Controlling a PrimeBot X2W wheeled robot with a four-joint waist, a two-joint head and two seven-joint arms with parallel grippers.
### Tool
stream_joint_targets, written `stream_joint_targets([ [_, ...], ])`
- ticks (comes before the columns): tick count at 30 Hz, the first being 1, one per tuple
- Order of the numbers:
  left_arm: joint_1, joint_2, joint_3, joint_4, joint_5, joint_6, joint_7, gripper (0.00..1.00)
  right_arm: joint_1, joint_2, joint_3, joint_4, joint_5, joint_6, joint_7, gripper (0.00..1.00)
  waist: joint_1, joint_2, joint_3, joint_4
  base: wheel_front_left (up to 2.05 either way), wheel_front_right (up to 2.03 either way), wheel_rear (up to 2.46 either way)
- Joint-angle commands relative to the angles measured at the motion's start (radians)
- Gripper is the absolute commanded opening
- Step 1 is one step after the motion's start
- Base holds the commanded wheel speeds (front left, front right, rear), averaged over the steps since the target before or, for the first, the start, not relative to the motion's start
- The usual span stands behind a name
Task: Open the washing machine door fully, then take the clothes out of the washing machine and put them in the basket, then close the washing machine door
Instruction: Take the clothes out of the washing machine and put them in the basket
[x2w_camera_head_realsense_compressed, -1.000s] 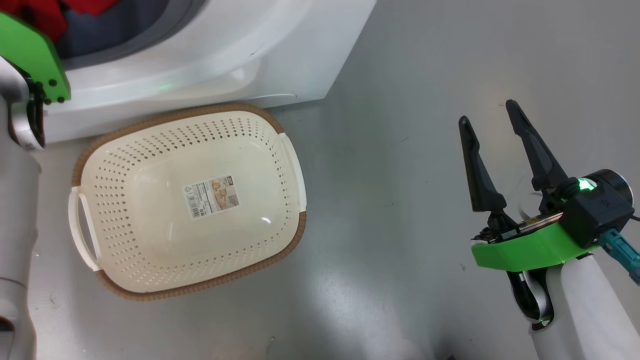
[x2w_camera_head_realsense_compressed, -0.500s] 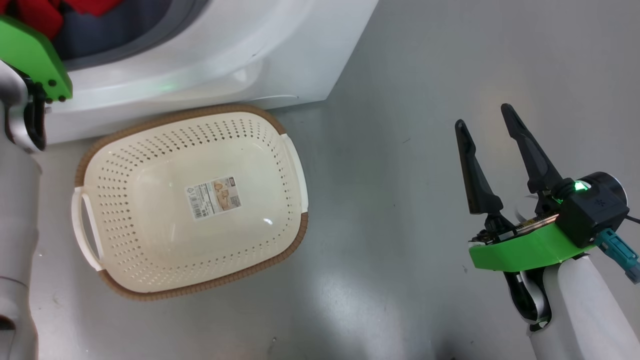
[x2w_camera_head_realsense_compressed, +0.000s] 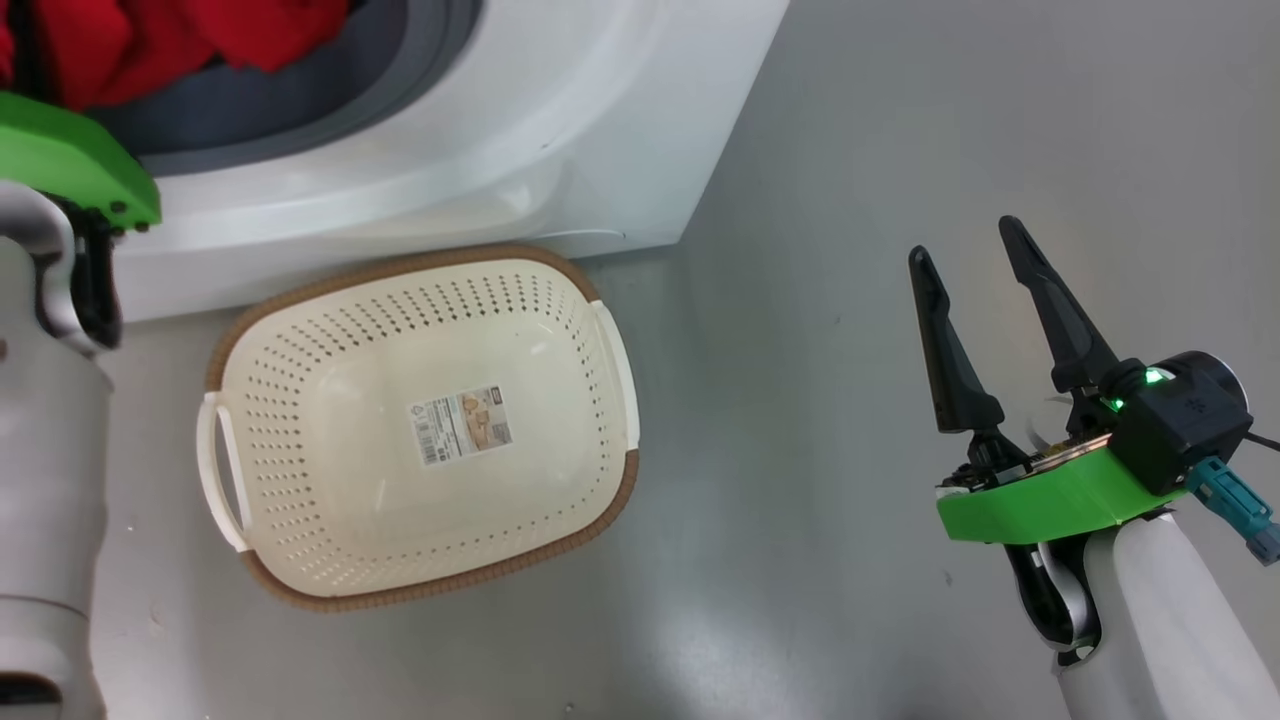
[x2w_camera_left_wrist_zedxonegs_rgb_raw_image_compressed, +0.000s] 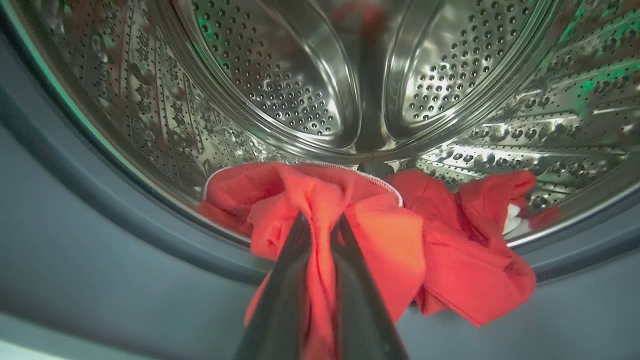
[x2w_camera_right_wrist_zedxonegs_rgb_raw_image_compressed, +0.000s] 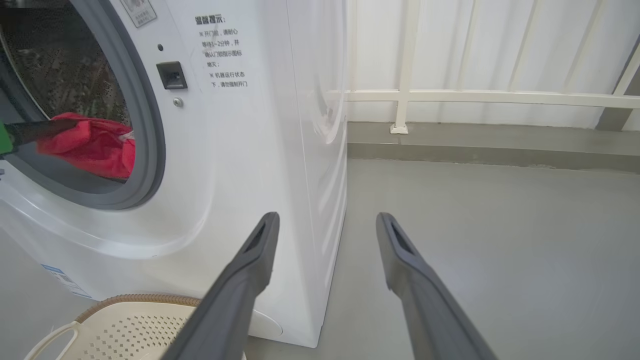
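Clothes (x2w_camera_left_wrist_zedxonegs_rgb_raw_image_compressed: 450, 260) red, bunched at steel drum (x2w_camera_left_wrist_zedxonegs_rgb_raw_image_compressed: 280, 75) mouth; one fold clamped between my left gripper (x2w_camera_left_wrist_zedxonegs_rgb_raw_image_compressed: 321, 218) jaws. Basket (x2w_camera_head_realsense_compressed: 330, 480) empty, below those jaws, against washing machine (x2w_camera_head_realsense_compressed: 500, 150). Right gripper (x2w_camera_head_realsense_compressed: 963, 237) jaws apart, idle. I judge unloading barely begun; transfer and door closing remain.

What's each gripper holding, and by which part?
The left gripper is shut on a bunched fold of the red clothes; the right gripper is open, holding nothing.

**Steel, cloth, rubber, plastic**

Polished, perforated steel in the drum (x2w_camera_left_wrist_zedxonegs_rgb_raw_image_compressed: 280, 90); soft matt red cloth for the clothes (x2w_camera_left_wrist_zedxonegs_rgb_raw_image_compressed: 450, 260). Dull grey rubber gasket (x2w_camera_left_wrist_zedxonegs_rgb_raw_image_compressed: 100, 240), glossy white washing machine (x2w_camera_head_realsense_compressed: 450, 150). Smooth cream plastic basket (x2w_camera_head_realsense_compressed: 290, 420), brown woven-look rim (x2w_camera_head_realsense_compressed: 400, 262), paper label (x2w_camera_head_realsense_compressed: 460, 425). Smooth, faintly shiny grey floor (x2w_camera_head_realsense_compressed: 850, 200).
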Motion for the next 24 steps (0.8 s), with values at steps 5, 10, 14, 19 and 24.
stream_joint_targets([
  [5,0.078,0.027,0.055,-0.106,-0.037,-0.026,-0.024,0.0,0.03,0.001,0.011,-0.018,-0.012,0.006,-0.006,1.0,0.0,0.0,-0.054,0.018,0.0,0.0,0.0],
  [10,0.141,0.013,0.079,-0.201,-0.038,-0.029,-0.025,0.0,0.037,0.001,0.007,-0.017,-0.015,0.006,-0.006,1.0,0.0,0.0,-0.083,0.023,0.0,0.0,0.0],
  [14,0.227,-0.007,0.097,-0.294,-0.032,-0.032,-0.025,0.0,0.048,0.001,0.003,-0.014,-0.015,0.006,-0.006,1.0,0.0,0.0,-0.117,0.029,0.0,0.0,0.0],
  [19,0.325,-0.028,0.102,-0.382,-0.024,-0.035,-0.025,0.0,0.063,0.001,-0.001,-0.011,-0.012,0.006,-0.006,1.0,0.0,0.0,-0.157,0.042,0.0,0.0,0.0],
  [24,0.399,-0.049,0.091,-0.45,-0.025,-0.042,-0.025,0.0,0.075,0.001,-0.003,-0.008,-0.009,0.006,-0.006,1.0,0.0,0.0,-0.197,0.057,0.0,0.0,0.0],
])
